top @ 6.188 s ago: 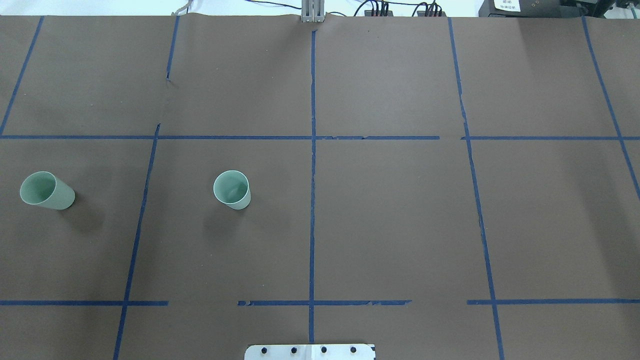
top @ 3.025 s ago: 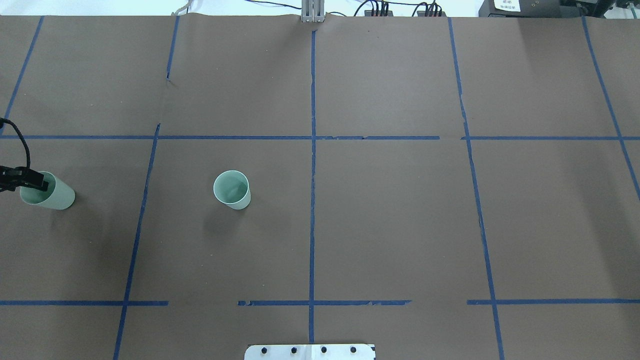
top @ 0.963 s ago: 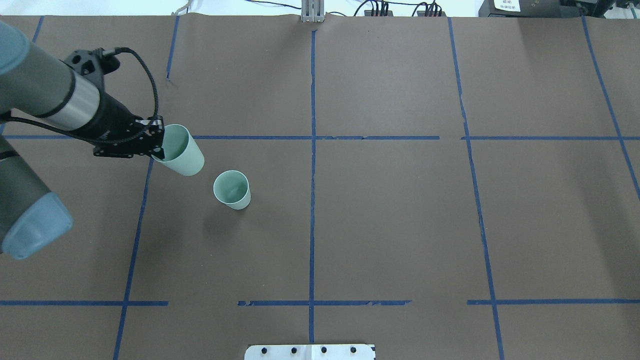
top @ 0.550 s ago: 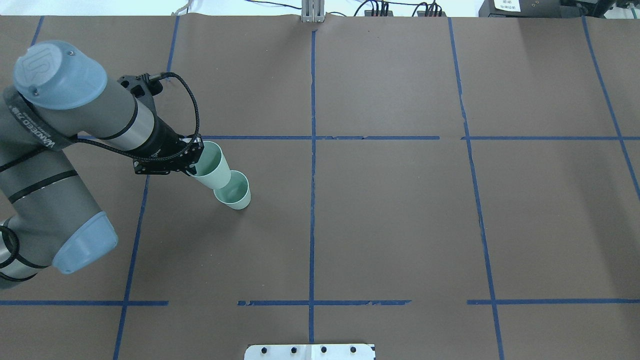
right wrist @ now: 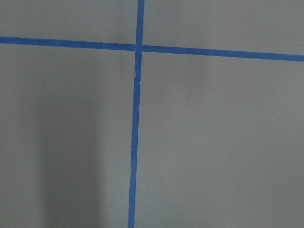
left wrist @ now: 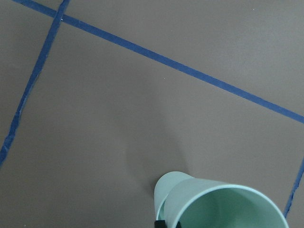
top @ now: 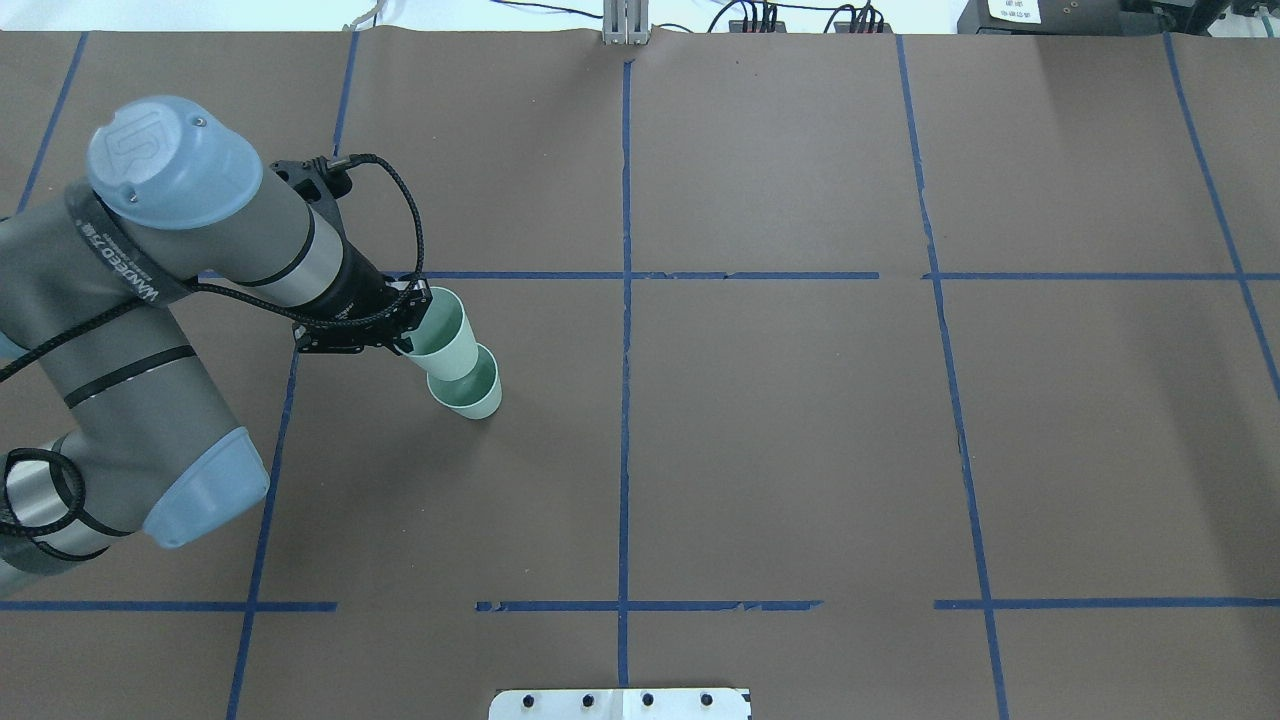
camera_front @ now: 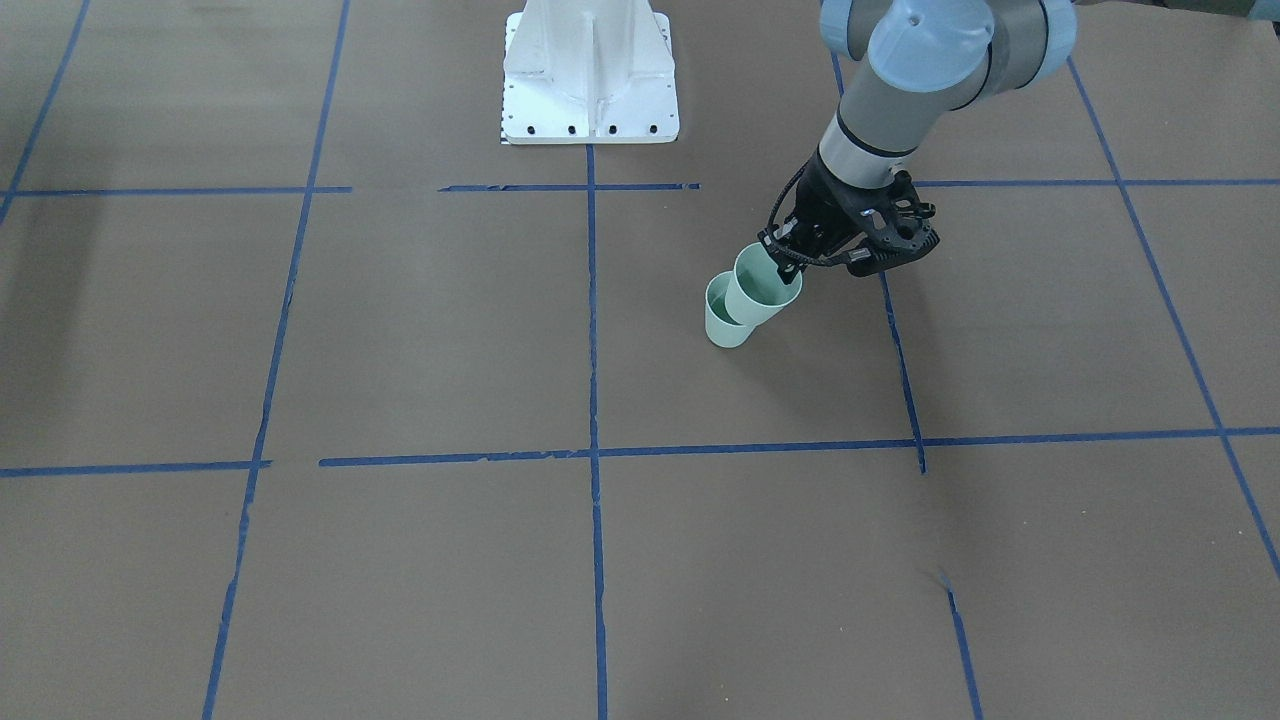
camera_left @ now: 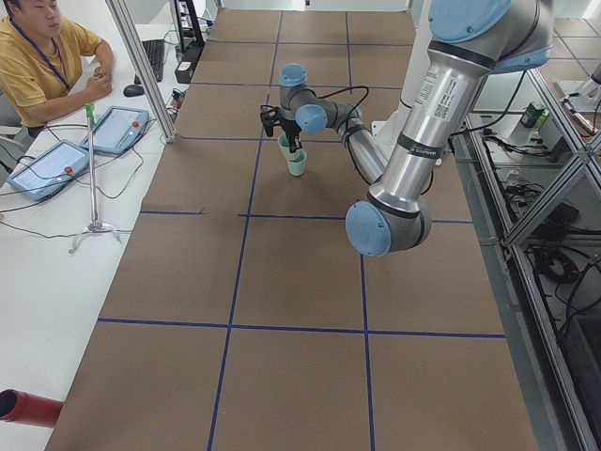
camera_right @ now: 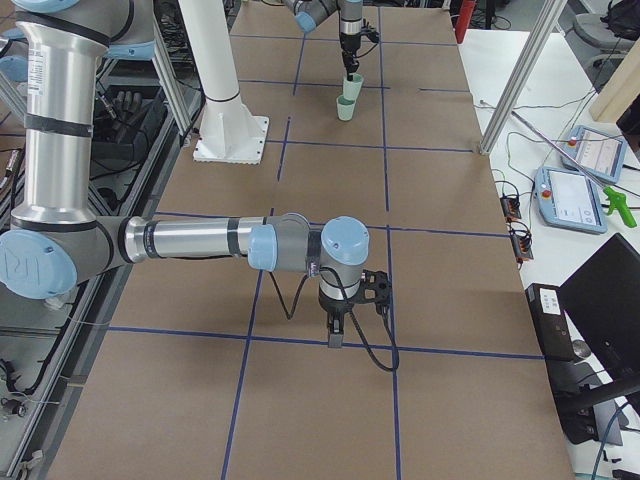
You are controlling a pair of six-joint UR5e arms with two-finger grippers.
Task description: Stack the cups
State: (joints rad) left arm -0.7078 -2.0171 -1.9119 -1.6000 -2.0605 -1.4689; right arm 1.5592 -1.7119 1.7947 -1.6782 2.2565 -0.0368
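Two pale mint-green cups. One cup [top: 472,392] stands upright on the brown table, left of centre, and also shows in the front view [camera_front: 722,320]. My left gripper [top: 408,318] is shut on the rim of the other cup [top: 445,335] and holds it tilted, with its base at the mouth of the standing cup. I cannot tell how deep it sits. The left wrist view shows the held cup [left wrist: 223,206] with the standing cup [left wrist: 164,190] beyond it. My right gripper [camera_right: 335,335] hangs low over the table far from the cups. I cannot tell whether it is open or shut.
The white robot base plate [camera_front: 590,70] sits at the table's near edge [top: 620,703]. Blue tape lines [top: 625,300] divide the brown cover. An operator [camera_left: 38,56] sits beyond the far edge beside tablets [camera_left: 42,169].
My left gripper took hold of the far-left cup, lifted it and carried it right. In the last second it brought the cup down onto the mouth of the standing cup.
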